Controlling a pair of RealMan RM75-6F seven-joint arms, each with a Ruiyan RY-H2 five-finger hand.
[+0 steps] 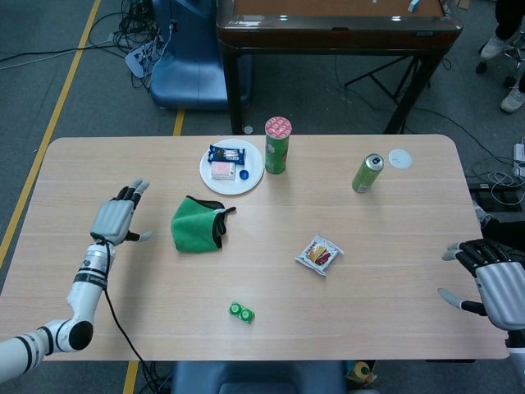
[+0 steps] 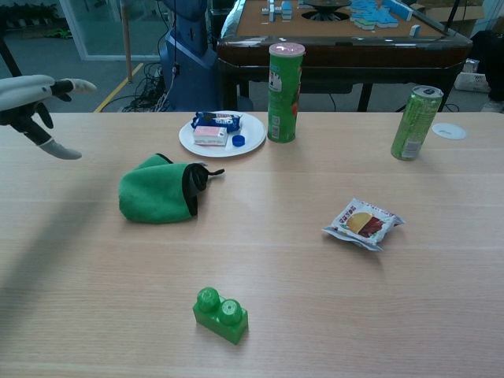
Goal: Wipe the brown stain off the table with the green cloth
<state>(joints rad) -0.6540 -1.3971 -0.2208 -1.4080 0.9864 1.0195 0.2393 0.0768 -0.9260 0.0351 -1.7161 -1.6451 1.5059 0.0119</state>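
The green cloth (image 1: pixel 195 226) (image 2: pixel 157 194) lies bunched on the table, its black edge turned toward the right. Nothing holds it. My left hand (image 1: pixel 116 220) (image 2: pixel 38 101) hovers well to the left of the cloth with its fingers spread and nothing in them. At the table's right front edge my right hand (image 1: pixel 490 281) is open as well, far from the cloth. I see no brown stain on the wood in either view.
A white plate (image 1: pixel 250 176) (image 2: pixel 253 131) with snack packets sits behind the cloth. Beside it stands a green chip tube (image 1: pixel 277 145) (image 2: pixel 285 92). A green can (image 1: pixel 367 173) (image 2: pixel 415 123), a snack packet (image 1: pixel 319 254) (image 2: pixel 363 223) and a green toy brick (image 1: pixel 241 312) (image 2: pixel 220 314) lie further right and nearer.
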